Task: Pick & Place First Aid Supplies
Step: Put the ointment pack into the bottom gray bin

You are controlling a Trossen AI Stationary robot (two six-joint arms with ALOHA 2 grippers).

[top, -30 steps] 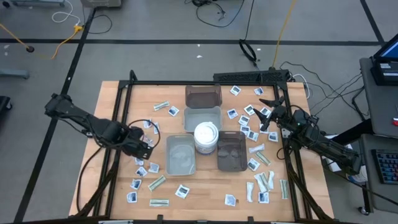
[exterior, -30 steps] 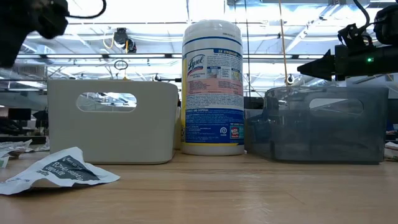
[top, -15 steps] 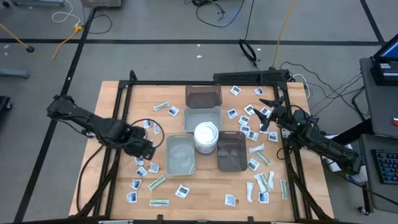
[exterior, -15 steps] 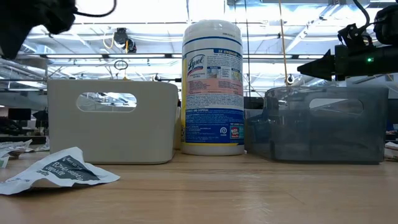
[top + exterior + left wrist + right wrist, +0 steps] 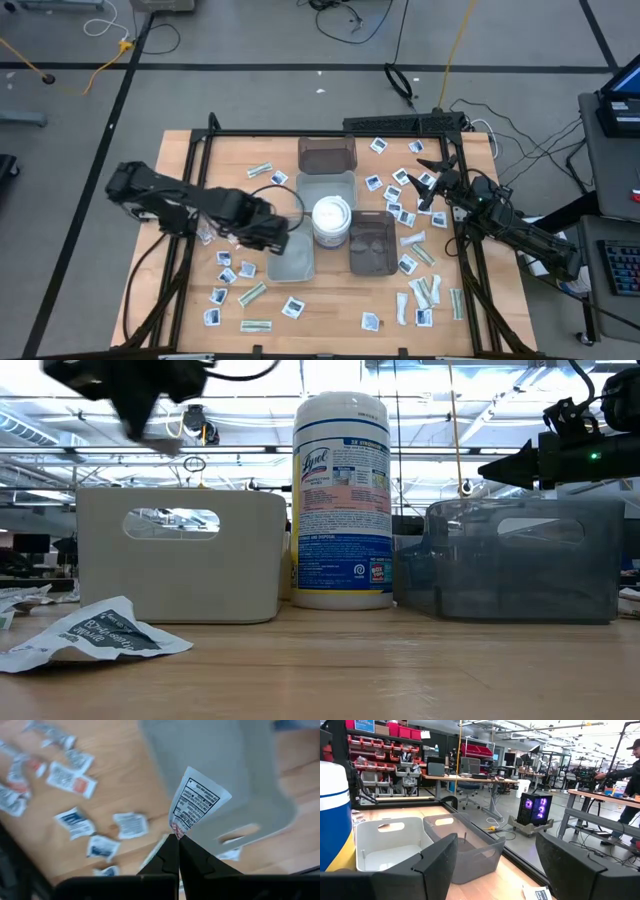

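My left gripper (image 5: 270,236) is shut on a small white printed packet (image 5: 196,802) and hovers over the left rim of the near grey tray (image 5: 291,250); the tray (image 5: 225,765) shows under the packet in the left wrist view. In the low view this gripper (image 5: 140,405) is high at the left. Many more first aid packets lie flat on the wood to the left (image 5: 225,275) and right (image 5: 415,295) of the trays. My right gripper (image 5: 432,180) waits open at the table's right side, with nothing between its fingers (image 5: 437,865). My left gripper pinches one corner of the packet (image 5: 179,831) between its two fingertips, which come from above and point down. The packet hangs below the fingers, lifted clear of table and tray, with its printed face toward the wrist camera.
A white wipes tub (image 5: 331,220) stands at the centre between several trays: a dark one (image 5: 327,153) and a grey one (image 5: 327,188) behind it, and a dark one (image 5: 372,242) at its right. A crumpled packet (image 5: 90,635) lies near the front edge.
My left gripper has travelled toward the table's right, from the packets on the left to the near grey tray's left rim, rising a little. It has stayed shut and pointing down, carrying the packet clear of the table.
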